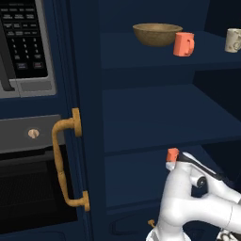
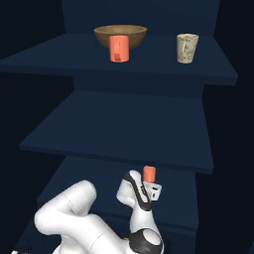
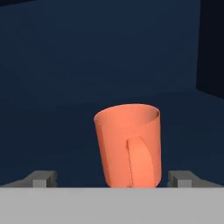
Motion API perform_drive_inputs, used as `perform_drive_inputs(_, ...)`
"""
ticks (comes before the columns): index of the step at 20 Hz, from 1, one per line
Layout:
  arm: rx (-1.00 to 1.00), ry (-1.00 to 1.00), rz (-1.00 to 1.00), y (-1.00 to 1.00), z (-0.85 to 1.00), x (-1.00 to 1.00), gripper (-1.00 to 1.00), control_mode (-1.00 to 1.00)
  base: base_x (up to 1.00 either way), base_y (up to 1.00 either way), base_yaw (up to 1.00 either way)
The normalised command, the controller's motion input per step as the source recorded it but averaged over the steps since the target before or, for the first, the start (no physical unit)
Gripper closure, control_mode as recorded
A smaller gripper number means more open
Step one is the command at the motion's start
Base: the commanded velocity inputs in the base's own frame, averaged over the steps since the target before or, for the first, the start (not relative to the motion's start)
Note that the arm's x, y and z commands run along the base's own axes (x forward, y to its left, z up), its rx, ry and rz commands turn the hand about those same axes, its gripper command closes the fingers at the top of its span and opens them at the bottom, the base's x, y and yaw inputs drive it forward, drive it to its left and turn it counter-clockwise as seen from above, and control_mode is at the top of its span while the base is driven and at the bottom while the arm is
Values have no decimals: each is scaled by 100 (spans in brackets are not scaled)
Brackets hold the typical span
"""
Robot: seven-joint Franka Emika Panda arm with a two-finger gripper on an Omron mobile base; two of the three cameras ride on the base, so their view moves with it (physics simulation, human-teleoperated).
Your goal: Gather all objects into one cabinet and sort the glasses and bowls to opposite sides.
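The tall navy cabinet [image 1: 155, 117] stands open. On its top shelf [image 2: 149, 64] sit the wide olive-brown bowl [image 1: 156, 34] at the left, a coral-orange cup [image 1: 183, 44] in front of it, and the cream cup [image 1: 233, 40] apart at the right. A second coral-orange cup [image 3: 127, 146] stands upright on a lower shelf [image 2: 89, 178], handle toward the hand camera. My gripper [image 3: 113, 178] is open, its fingertips [image 3: 43, 178] wide on either side of this cup with gaps to it. From the base the same cup [image 2: 149, 173] shows just above the hand.
The cabinet door edge with its curved brass handle [image 1: 66, 164] is at the left. Beyond it are the microwave [image 1: 23, 42] and the black oven [image 1: 28, 188]. The middle shelf [image 2: 129, 129] lies between the two loaded shelves.
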Motion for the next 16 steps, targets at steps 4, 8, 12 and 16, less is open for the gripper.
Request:
perform_drive_inputs(4,-5,-10,0,-6,-61,40,-100,-100,0,0,0)
perform_drive_inputs(8,-1,-4,0,-25,-53,43,-100,-100,0,0,0)
perform_drive_inputs(12,0,-1,0,-19,-50,51,-100,-100,0,0,0)
perform_drive_inputs(16,0,-3,0,-1,-64,49,-100,-100,0,0,0)
